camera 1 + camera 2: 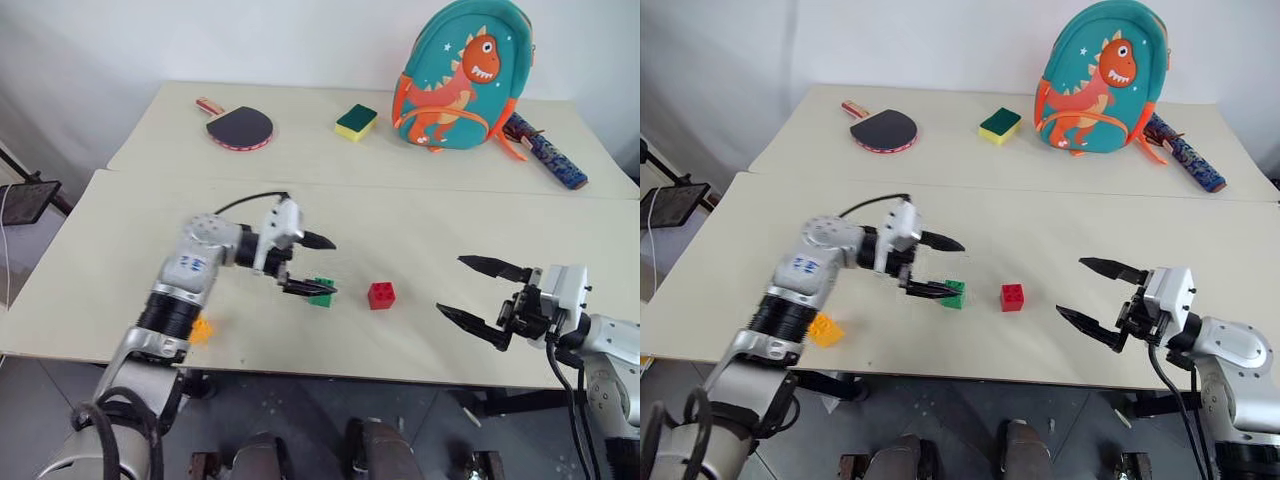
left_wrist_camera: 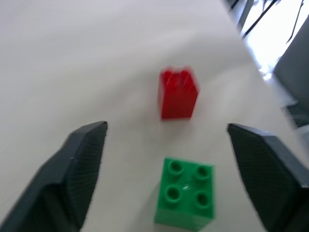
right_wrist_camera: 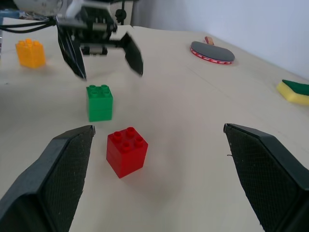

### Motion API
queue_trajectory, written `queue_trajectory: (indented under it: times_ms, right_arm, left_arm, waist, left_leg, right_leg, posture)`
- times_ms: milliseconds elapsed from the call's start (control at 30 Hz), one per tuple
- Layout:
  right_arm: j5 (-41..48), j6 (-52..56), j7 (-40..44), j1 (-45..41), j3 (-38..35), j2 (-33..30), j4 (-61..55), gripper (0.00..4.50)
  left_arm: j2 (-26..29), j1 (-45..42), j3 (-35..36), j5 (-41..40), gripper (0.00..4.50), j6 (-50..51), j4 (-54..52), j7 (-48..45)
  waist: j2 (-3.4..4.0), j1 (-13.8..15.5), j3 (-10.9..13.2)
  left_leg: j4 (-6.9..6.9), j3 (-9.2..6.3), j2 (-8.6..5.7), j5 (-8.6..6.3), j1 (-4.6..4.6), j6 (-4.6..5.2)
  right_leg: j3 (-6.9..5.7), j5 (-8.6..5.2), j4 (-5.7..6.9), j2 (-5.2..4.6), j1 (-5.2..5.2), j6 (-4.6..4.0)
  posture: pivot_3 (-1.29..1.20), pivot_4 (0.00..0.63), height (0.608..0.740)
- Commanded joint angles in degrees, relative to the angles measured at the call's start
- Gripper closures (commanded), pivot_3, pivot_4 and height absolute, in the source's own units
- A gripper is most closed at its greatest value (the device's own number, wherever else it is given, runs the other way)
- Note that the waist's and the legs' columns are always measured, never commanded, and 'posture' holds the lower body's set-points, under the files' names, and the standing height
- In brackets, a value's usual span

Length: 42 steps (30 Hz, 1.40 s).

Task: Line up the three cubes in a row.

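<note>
The green cube (image 3: 99, 102), red cube (image 3: 126, 151) and yellow-orange cube (image 3: 30, 52) appear to be moulded plastic, smooth and slightly glossy, with studded tops. The table (image 1: 420, 225) surface is matt and smooth, pale beige. The fingers (image 3: 65, 176) of the right gripper (image 1: 480, 296) are black with a fine cross-hatched grip texture. The left gripper (image 1: 932, 265) body looks like pale plastic and metal. The backpack (image 1: 460, 75) looks like soft fabric. The sponge block (image 1: 356, 121) looks porous, and the paddle (image 1: 238, 126) face is matt black.
</note>
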Motion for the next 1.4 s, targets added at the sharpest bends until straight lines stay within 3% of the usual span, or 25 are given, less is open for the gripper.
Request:
queue_trajectory:
  times_ms: [33,133,267,433,567,833,1000,1167,1267,1400]
  right_arm:
    - [2.75,1.83,1.46,-1.76,1.60,0.53,-2.19,0.00]
    - [1.72,2.00,5.26,-6.49,7.33,1.93,-0.99,0.00]
    - [0.23,0.02,8.85,-11.46,12.33,4.08,0.23,0.00]
    - [1.07,2.01,10.66,-14.06,15.80,5.78,-1.09,0.00]
    - [-0.96,-0.85,11.52,-14.75,18.72,7.88,-1.50,0.00]
    - [-2.34,-3.48,15.35,-16.11,16.55,3.99,3.65,0.00]
    - [-2.00,-2.51,15.15,-15.44,16.51,3.69,2.97,0.00]
    - [-1.96,-1.81,13.26,-14.48,15.68,3.58,1.21,0.00]
    - [-2.16,-1.80,12.37,-12.96,14.90,3.08,0.30,0.00]
    - [-1.92,-1.55,10.62,-10.95,13.32,2.43,-0.68,0.00]
  left_arm:
    - [6.79,3.34,9.14,-5.62,0.04,3.24,-4.26,-0.72]
    - [16.28,13.95,20.18,-6.59,0.04,-0.32,-4.25,-0.83]
    - [18.91,27.86,33.08,-9.69,0.04,-0.15,-4.06,4.21]
    - [17.75,42.48,44.41,-10.49,0.04,-2.55,-3.79,9.07]
    - [12.88,57.88,51.64,-10.57,0.04,-4.97,-8.95,11.28]
    - [6.00,63.27,43.04,-16.01,0.04,-1.99,-32.43,15.62]
    - [5.11,60.26,34.91,-11.89,0.04,-2.84,-31.61,19.70]
    - [6.50,58.42,31.74,-10.25,0.04,-3.77,-27.10,19.65]
    - [7.35,56.41,30.31,-7.89,0.67,-6.32,-23.28,19.82]
    - [8.93,53.80,29.12,-7.62,1.90,-7.84,-19.91,18.31]
  waist:
    - [0.02,-0.13,0.01]
    - [0.10,-1.47,0.01]
    - [0.10,-0.97,0.03]
    - [0.00,-0.34,0.00]
    - [-0.06,-0.52,-0.04]
    - [-0.23,0.56,-0.15]
    - [-0.16,0.18,-0.19]
    - [-0.16,-0.82,-0.19]
    - [-0.16,-0.85,-0.19]
    - [-0.16,-0.83,-0.19]
  left_leg:
    - [0.00,-0.06,0.00,0.01,0.00,0.00]
    - [-0.02,-0.14,0.04,-0.01,0.07,-0.03]
    - [-0.08,-0.16,0.06,-0.04,0.01,-0.06]
    - [-0.06,-0.15,-0.04,-0.09,-0.11,0.02]
    - [-0.06,-0.04,-0.12,-0.16,-0.04,0.11]
    - [-0.06,-0.06,-0.22,-0.22,0.02,0.24]
    - [-0.07,-0.01,-0.22,-0.23,0.05,0.18]
    - [-0.07,0.00,-0.17,-0.23,0.03,0.12]
    - [-0.07,0.00,-0.17,-0.23,0.02,0.14]
    - [-0.07,0.00,-0.20,-0.25,-0.01,0.16]
  right_leg:
    - [0.00,-0.01,0.06,0.00,-0.01,-0.01]
    - [0.05,-0.02,0.06,-0.01,-0.02,-0.03]
    - [0.09,-0.04,0.33,-0.03,-0.32,-0.07]
    - [0.06,-0.04,0.34,-0.24,-0.44,-0.07]
    - [0.00,-0.04,0.37,-0.47,-0.47,-0.08]
    - [-0.16,-0.04,0.33,-0.78,-0.36,-0.09]
    - [-0.15,-0.04,0.39,-0.63,-0.39,-0.11]
    - [-0.17,-0.04,0.43,-0.58,-0.46,-0.15]
    - [-0.18,-0.04,0.41,-0.59,-0.46,-0.15]
    - [-0.19,-0.04,0.37,-0.64,-0.46,-0.15]
  posture:
    - [0.00,0.150,0.740]
    - [0.00,0.150,0.740]
    - [0.00,0.150,0.740]
    - [0.00,0.150,0.740]
    - [0.00,0.150,0.740]
    - [0.00,0.150,0.740]
    - [0.00,0.150,0.740]
    - [0.00,0.150,0.740]
    - [0.00,0.150,0.740]
    - [0.00,0.150,0.740]
